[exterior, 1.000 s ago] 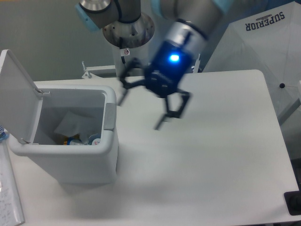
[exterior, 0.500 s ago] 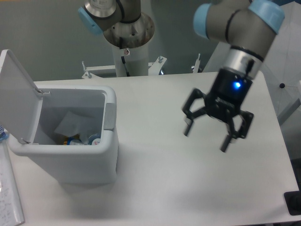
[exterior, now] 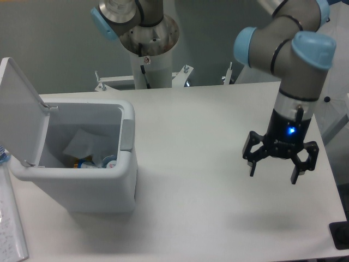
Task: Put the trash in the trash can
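Observation:
The white trash can point(exterior: 126, 191) stands at the left of the table with its lid point(exterior: 19, 109) swung up and back. Inside it lies the trash: a clear flat pouch point(exterior: 83, 143) and part of a bottle with a blue-and-pink label point(exterior: 103, 161) at the bottom. My gripper point(exterior: 273, 172) hangs open and empty above the right side of the table, far from the can, fingers pointing down.
The robot's base column point(exterior: 146, 49) rises behind the table's far edge. A white sheet printed "SUPERIOR" point(exterior: 305, 33) stands at the back right. A clear flat item point(exterior: 11, 229) lies at the table's left edge beside the can. A dark object point(exterior: 340, 234) sits at the front right corner.
My open gripper has swung from beside the trash can's rim rightward across the table to its right side. The can and its contents have not moved.

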Motion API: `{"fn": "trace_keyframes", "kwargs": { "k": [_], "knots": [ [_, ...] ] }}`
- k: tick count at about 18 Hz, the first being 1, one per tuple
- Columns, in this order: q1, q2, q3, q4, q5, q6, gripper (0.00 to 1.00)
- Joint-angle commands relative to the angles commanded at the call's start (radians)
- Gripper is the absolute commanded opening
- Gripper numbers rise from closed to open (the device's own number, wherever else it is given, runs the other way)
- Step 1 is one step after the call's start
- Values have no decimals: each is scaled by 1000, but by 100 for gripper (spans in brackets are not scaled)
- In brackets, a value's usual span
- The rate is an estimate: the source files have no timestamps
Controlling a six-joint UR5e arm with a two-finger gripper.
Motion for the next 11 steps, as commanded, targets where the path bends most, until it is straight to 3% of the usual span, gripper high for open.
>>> {"fn": "trace_keyframes", "kwargs": {
  "k": [5, 11],
  "knots": [
    [-5, -15, 15, -26, 42, 107, 100],
    [-3, -26, 87, -189, 57, 189, 100]
  ]
}}
